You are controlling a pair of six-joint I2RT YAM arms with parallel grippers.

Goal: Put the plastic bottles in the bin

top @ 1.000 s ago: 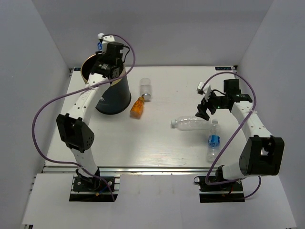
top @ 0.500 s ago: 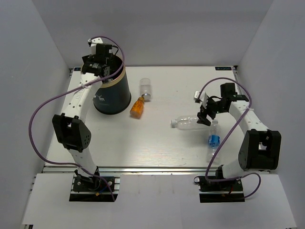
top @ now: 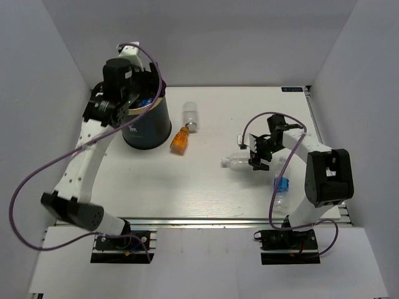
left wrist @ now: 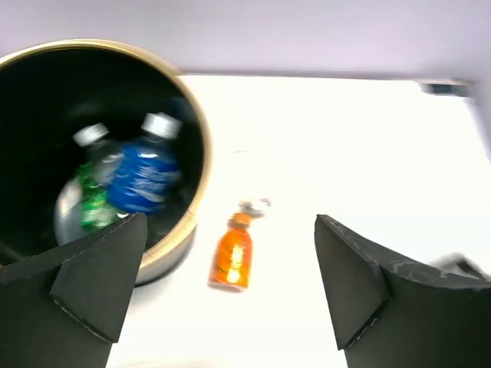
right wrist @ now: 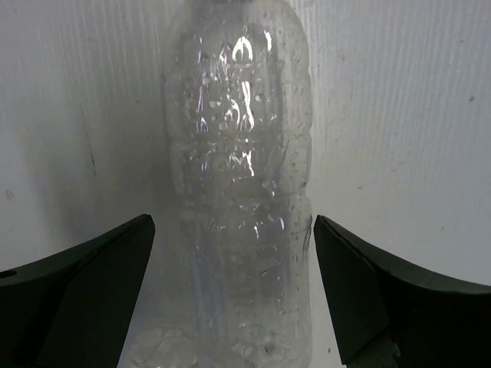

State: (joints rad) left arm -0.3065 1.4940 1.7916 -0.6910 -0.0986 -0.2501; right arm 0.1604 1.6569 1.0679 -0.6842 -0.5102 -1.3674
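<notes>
left gripper [left wrist: 230, 222] wide open over the bin [left wrist: 198, 153], holding nothing (blue-label bottle [left wrist: 142, 172] and green bottle [left wrist: 92, 203] lie inside). orange bottle [top: 179, 140] on the table [top: 206, 187] just right of the bin. right gripper [right wrist: 234, 222] open, jaws straddling the lying clear bottle [right wrist: 242, 192], not clamped.

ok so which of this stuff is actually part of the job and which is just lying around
Job: bin; green bottle and blue bottle inside it; orange bottle; small clear bottle; plain clear bottle; blue-label bottle at the right.
Just there: metal rail at the near edge; small tag at the far edge.
</notes>
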